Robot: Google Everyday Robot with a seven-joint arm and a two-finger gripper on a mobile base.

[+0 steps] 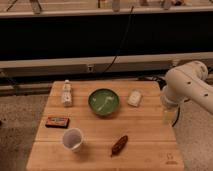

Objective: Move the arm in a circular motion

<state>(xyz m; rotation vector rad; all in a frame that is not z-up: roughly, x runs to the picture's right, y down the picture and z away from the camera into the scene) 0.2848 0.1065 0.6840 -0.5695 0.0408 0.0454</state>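
A white arm (187, 80) of thick rounded segments comes in from the right side of the scene. Its bulbous joint sits beyond the far right corner of a wooden table (145, 132). From that joint one segment runs off the right edge of the view, and another drops down along the table's right edge. The gripper (170, 116) is at the low end of that segment, just at the table's right edge. It is well apart from everything on the tabletop, and whether it is open or closed cannot be told.

A green bowl (104, 102) stands near the middle of the table, toward the far side, with something pale inside it. To its left, near the far left corner, is a small white bottle (66, 93). To its right lies a small white packet (134, 98). Nearer, on the left, lies a flat dark box (57, 122) with red on it. A white cup (73, 139) stands near the front, and a brown elongated item (119, 145) lies to its right. A black cable (122, 42) hangs down the dark wall behind the table.
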